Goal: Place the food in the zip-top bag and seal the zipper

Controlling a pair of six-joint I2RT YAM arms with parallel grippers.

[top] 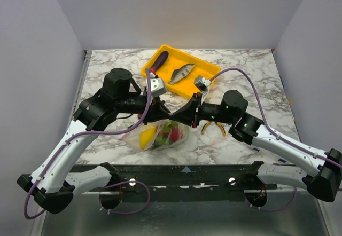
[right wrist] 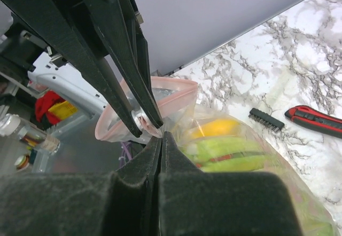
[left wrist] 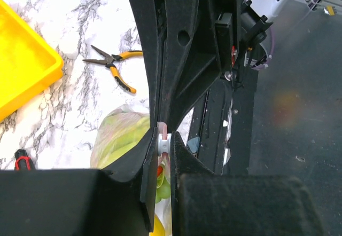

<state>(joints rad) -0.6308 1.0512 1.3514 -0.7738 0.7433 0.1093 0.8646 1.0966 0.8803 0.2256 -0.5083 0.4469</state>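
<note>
Both pincers meet over the zip-top bag (top: 157, 135), which sags onto the surface between the arms, yellow and green food showing through. The left pincer (left wrist: 163, 142) and right pincer (right wrist: 160, 137) are each clenched on its zipper (right wrist: 176, 89), which bows open. I'd draw the strip taut before pressing along it. A fish (top: 180, 73) lies unbagged in the yellow tray (top: 184, 86); pliers (left wrist: 115, 65) sit just beside the bag.

The bag (right wrist: 235, 145) is showing thin, clear, crinkly plastic, catching glossy highlights. The right gripper (right wrist: 160, 135) is looking like matt black plastic, finely grainy. The tray (left wrist: 26, 70) is gleaming as smooth yellow plastic. The table (top: 256, 70) is wearing a marble-patterned top, possibly laminate. The pliers (left wrist: 110, 63) are showing a dark metal nose.
</note>
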